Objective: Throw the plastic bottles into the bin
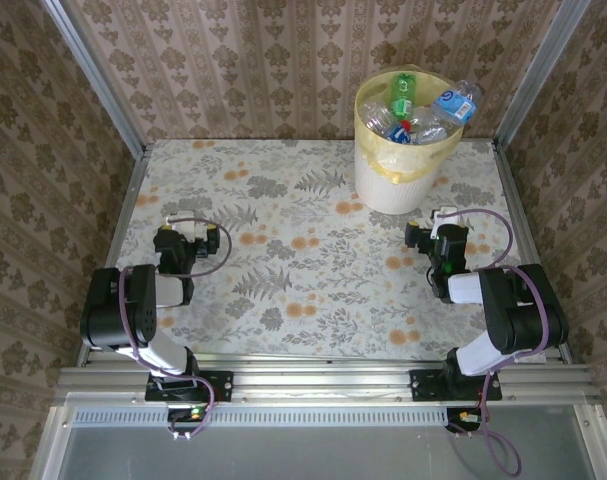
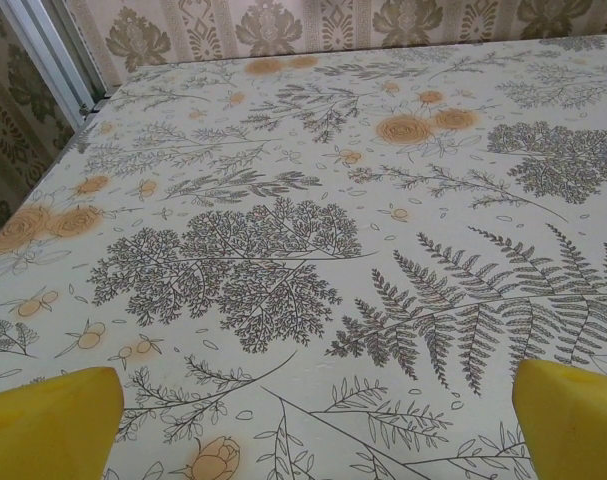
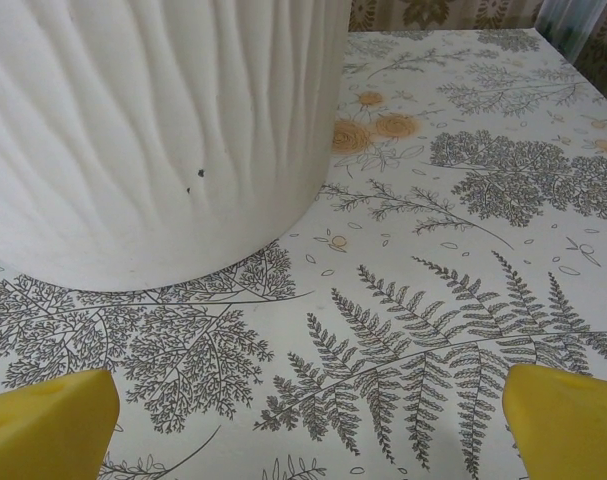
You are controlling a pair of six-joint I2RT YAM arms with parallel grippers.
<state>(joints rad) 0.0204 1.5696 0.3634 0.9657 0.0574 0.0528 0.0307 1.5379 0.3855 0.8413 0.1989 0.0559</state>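
The left gripper (image 1: 190, 237) is seen at the left of the floral table (image 1: 303, 300), jaws spread fully wide, nothing held; in the left wrist view its yellow fingertips (image 2: 48, 425) are set far apart over bare table. The bin (image 1: 395, 175) is stood far right of centre, near the back wall, lined with a yellow bag (image 1: 381, 150). The plastic bottles (image 1: 408, 120) are piled inside it to the rim: a green one (image 1: 403, 85) at the back, a blue-labelled one (image 1: 456, 103) lying across the right rim. The right gripper (image 1: 435, 232) is placed just in front of the bin, apart from it, jaws fully wide and empty; in the right wrist view the bin's ribbed white wall is seen close ahead, left of centre.
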